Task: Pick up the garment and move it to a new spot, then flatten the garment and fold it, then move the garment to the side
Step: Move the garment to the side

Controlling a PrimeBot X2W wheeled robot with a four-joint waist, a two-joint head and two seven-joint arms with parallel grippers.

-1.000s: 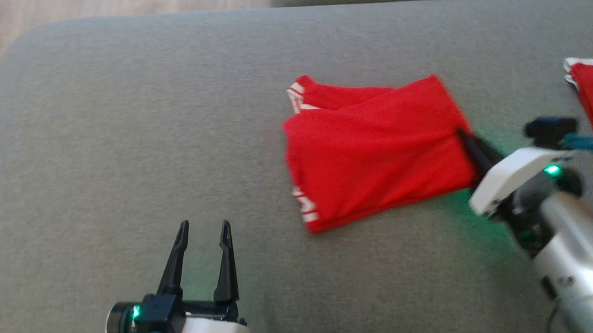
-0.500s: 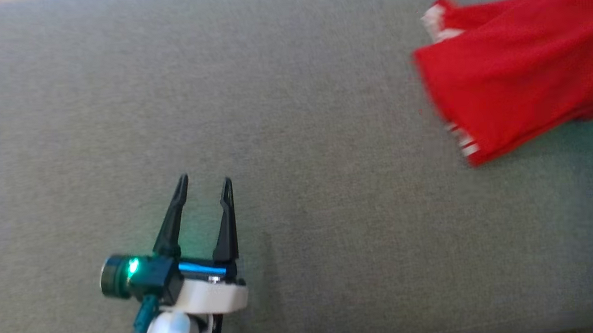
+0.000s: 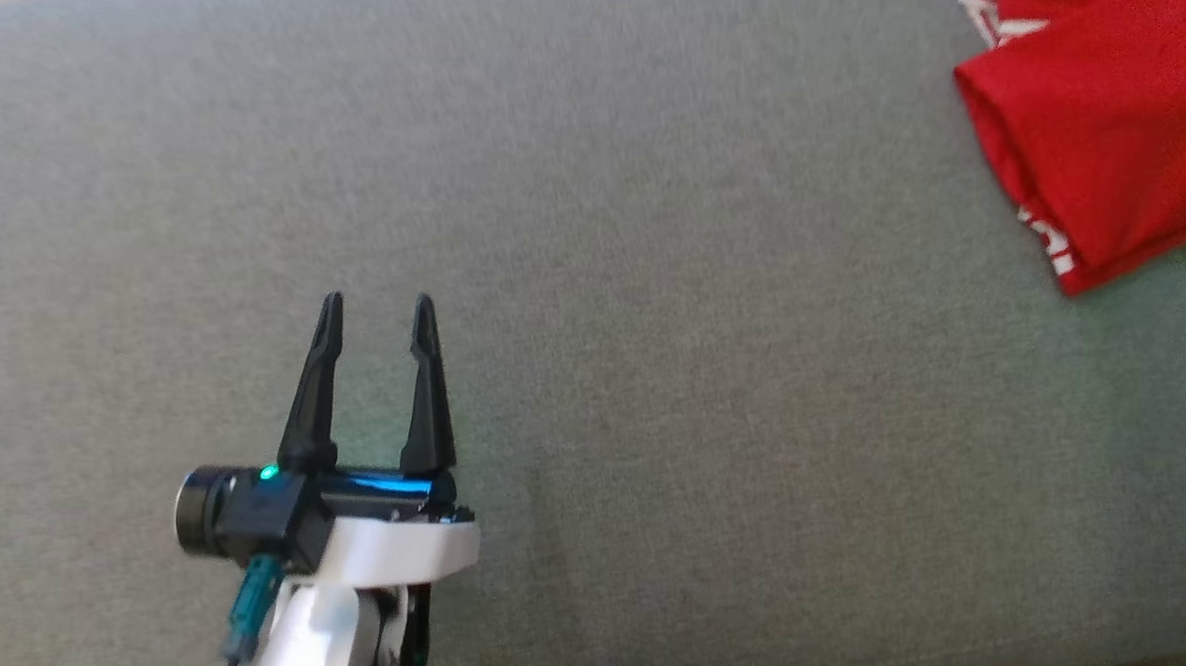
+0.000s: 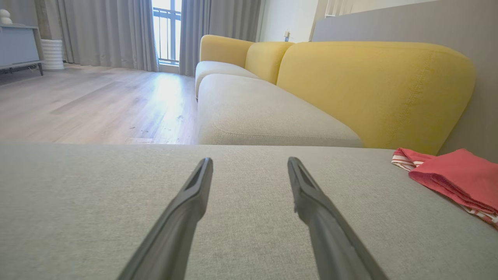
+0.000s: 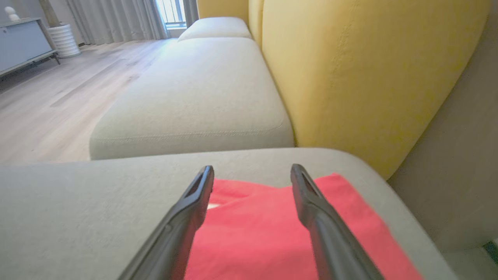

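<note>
The red garment (image 3: 1104, 120) lies well right of the left gripper (image 3: 373, 313) (spread, empty); the right gripper (image 5: 252, 173), also spread and empty, sits over it.

So the left gripper (image 3: 376, 302) sits in the lower left of the head view, with its two dark fingers (image 3: 313, 405) pointing up the frame, spread apart and empty. Right behind them is a black block with the round wrist camera (image 3: 198, 510) sticking out to the left and a small green light (image 3: 269, 474) on top. Below that comes the white wrist housing (image 3: 402, 553), then the pale forearm (image 3: 301, 646) running off the bottom edge, with a teal cable plug (image 3: 250, 608) on its left side. In the left wrist view both fingers rise from the bottom edge with a wide gap. The right gripper (image 5: 252, 168), in its own wrist view, is spread just as wide.
</note>
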